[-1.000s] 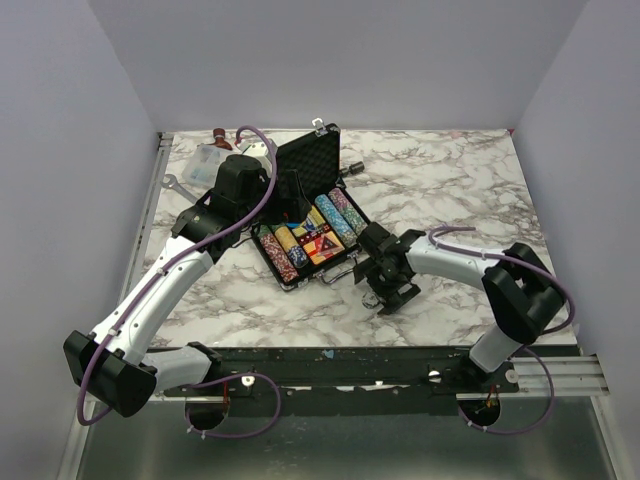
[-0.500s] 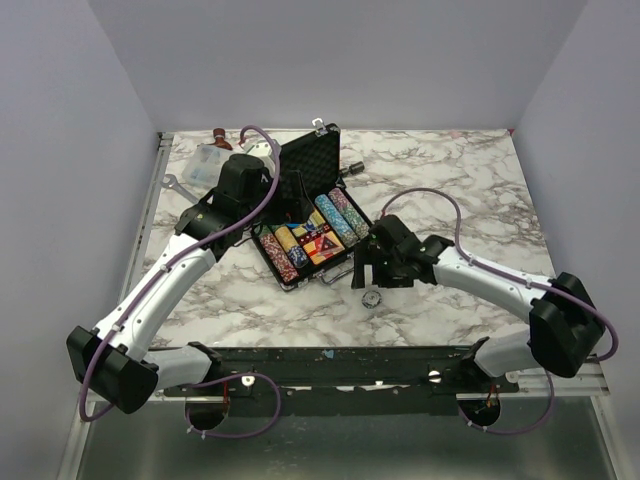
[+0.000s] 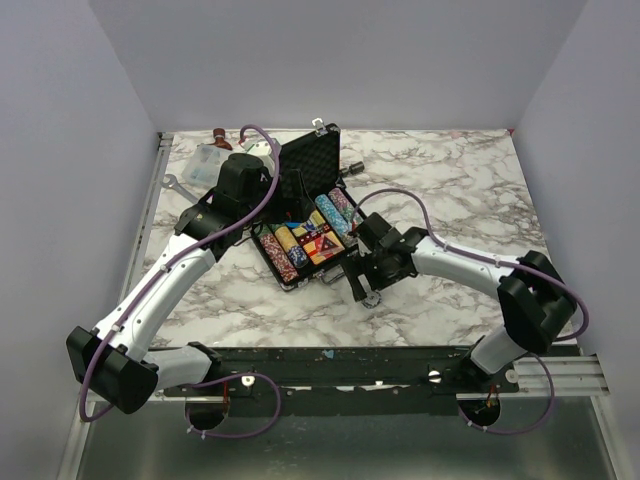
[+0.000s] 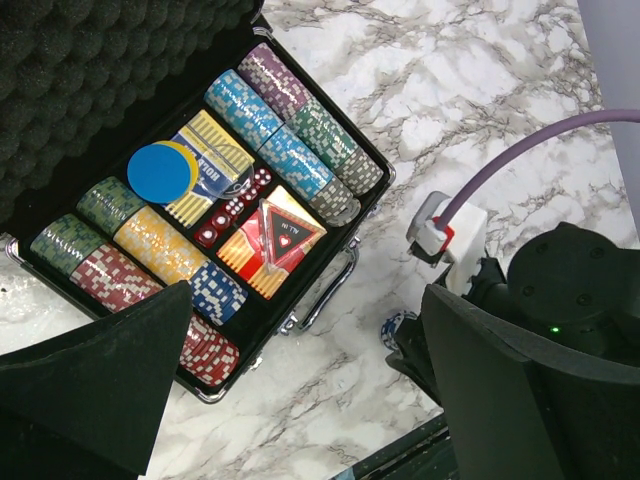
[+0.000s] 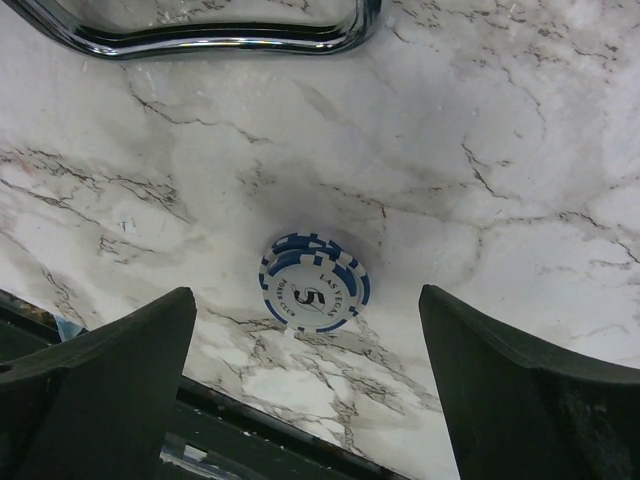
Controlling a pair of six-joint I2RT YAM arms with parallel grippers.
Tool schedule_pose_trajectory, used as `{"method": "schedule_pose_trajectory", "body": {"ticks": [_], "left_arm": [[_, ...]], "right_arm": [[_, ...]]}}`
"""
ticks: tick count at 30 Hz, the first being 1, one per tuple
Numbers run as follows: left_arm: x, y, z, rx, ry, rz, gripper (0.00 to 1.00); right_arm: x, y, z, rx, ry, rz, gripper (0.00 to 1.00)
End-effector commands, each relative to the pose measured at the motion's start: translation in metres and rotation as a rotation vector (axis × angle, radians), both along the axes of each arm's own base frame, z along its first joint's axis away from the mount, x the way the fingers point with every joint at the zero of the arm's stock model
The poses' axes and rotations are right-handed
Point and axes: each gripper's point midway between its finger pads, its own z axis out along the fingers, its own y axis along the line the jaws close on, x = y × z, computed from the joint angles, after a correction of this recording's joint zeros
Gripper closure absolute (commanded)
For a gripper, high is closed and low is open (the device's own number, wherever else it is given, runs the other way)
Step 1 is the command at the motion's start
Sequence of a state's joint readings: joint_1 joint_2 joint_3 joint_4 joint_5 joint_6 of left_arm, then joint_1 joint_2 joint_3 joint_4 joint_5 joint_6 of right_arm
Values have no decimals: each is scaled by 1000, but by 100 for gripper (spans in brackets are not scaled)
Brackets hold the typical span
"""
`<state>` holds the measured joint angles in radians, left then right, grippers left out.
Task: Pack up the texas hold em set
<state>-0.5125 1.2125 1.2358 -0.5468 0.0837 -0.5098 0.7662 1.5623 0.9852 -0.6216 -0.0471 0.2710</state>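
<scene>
Briefcase (image 3: 306,160) lies open on the marble table (image 3: 460,180), left of centre. Its foam-lined lid stands up at the far side and its chrome handle (image 4: 326,288) faces the near edge.

In the tray we see multicoloured chip rows (image 4: 292,142) along both sides. One red-yellow and one blue-yellow card box (image 4: 268,240) lie in the middle, with a blue disc (image 4: 160,172) resting on the far one and red dice (image 4: 236,204) between them.

A small stack of blue-and-white loose chips (image 5: 314,283), marked 5, lies on the bare table. It is outside the case, just in front of the handle toward the near edge.

Right gripper (image 5: 305,292) points down directly over that stack. Its jaws are spread wide, one finger on either side of the chips. We see table between chips and each finger, so nothing is touched or held.

Left gripper (image 4: 307,290) hangs above the case, its jaws equally wide and holding nothing. From its wrist view the chips peek out beside the right arm.

A clear plastic box (image 3: 205,160) and a wrench (image 3: 172,182) sit at the far left corner, well apart from both grippers.
</scene>
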Motion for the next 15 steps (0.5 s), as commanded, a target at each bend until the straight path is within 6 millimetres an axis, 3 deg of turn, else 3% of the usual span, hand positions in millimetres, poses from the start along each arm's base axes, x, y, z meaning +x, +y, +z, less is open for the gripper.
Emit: {"method": "schedule_pose_trajectory", "body": {"ticks": [1, 15], "left_arm": [[-2, 0, 9, -14, -33, -12, 4], [-2, -1, 8, -10, -27, -18, 4]], "right_arm": [[-5, 8, -5, -32, 26, 99, 6], [-17, -1, -34, -226, 46, 118, 13]]}}
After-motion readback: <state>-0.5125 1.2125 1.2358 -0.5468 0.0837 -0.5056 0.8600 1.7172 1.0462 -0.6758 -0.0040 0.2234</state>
